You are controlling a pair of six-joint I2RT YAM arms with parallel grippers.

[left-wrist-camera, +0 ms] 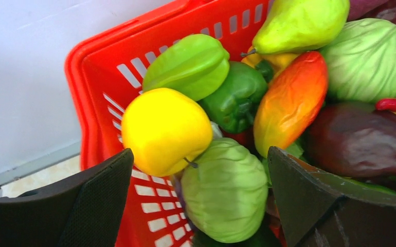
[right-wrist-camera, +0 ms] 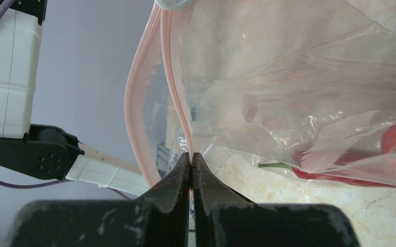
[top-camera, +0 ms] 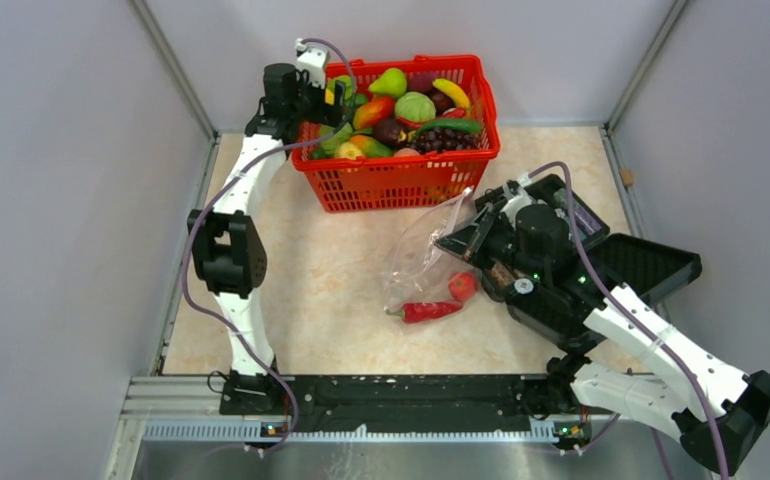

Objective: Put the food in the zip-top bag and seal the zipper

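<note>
The right gripper [top-camera: 468,236] is closed tight on one lip of the zipper [right-wrist-camera: 178,103], its fingers [right-wrist-camera: 173,185] meeting with only the pink strip between them. The other lip bows away to the left, so the mouth of the bag [top-camera: 426,255] gapes. The bag hangs from that pinch down to the table [top-camera: 311,290], its lower end beside the case [top-camera: 651,265]. A chili [top-camera: 431,311] and a tomato [top-camera: 462,286] lie at that lower end. They seem to be inside, though the crinkled film makes this hard to confirm. Faint pink dots are the only print on the film.

The left gripper [left-wrist-camera: 200,154] hangs wide open over the left end of the basket [top-camera: 396,185], holding nothing. A yellow fruit [left-wrist-camera: 165,131] and a cabbage [left-wrist-camera: 224,190] sit between its fingers. The basket stands at the back wall [top-camera: 561,60], filled nearly to its rim. The widest stretch of table lies left of the bag, between it and the left arm.
</note>
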